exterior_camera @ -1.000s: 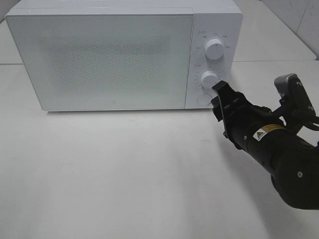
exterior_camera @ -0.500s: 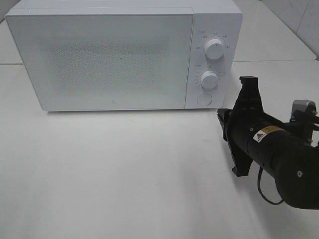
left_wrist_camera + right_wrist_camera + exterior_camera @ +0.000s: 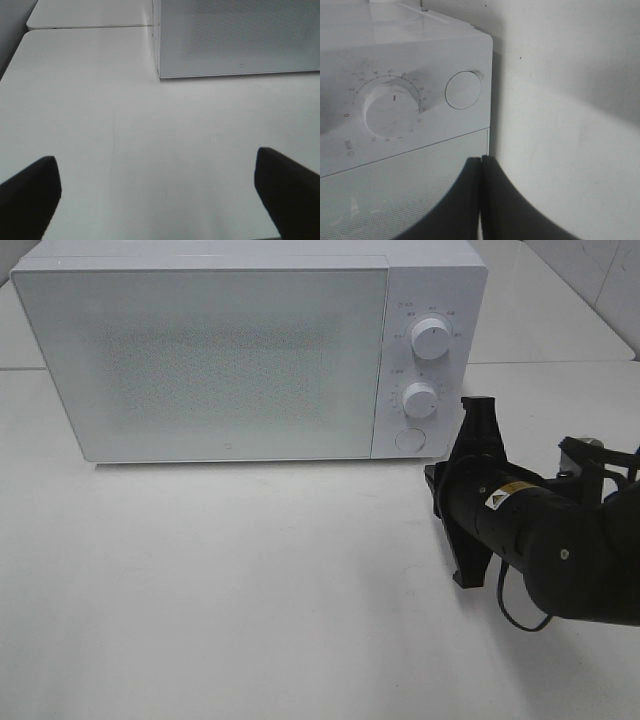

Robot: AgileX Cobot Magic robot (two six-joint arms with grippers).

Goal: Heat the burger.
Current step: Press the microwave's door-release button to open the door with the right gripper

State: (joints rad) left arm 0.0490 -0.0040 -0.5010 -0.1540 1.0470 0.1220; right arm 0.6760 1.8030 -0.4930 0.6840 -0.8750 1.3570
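Observation:
The burger is out of view. The white microwave (image 3: pixel 220 350) stands at the back of the table with its door closed; the frosted door shows nothing inside. My right gripper (image 3: pixel 436 485) is shut and empty, with its fingers pressed together (image 3: pixel 481 200). It hovers just off the microwave's front right corner, a short way from the round door button (image 3: pixel 463 90) below the lower knob (image 3: pixel 390 110). My left gripper (image 3: pixel 157 200) is open and empty over bare table in front of the microwave's left corner (image 3: pixel 159 75). It does not show in the exterior high view.
The control panel has an upper knob (image 3: pixel 430 340), a lower knob (image 3: pixel 419 400) and the round button (image 3: pixel 408 439). The white table (image 3: pixel 250 580) stretches in front of the microwave. A table seam (image 3: pixel 90 26) runs behind it.
My right gripper drew back from the round button toward the right and rolled on its axis, then edged slightly left again. The microwave door stayed closed.

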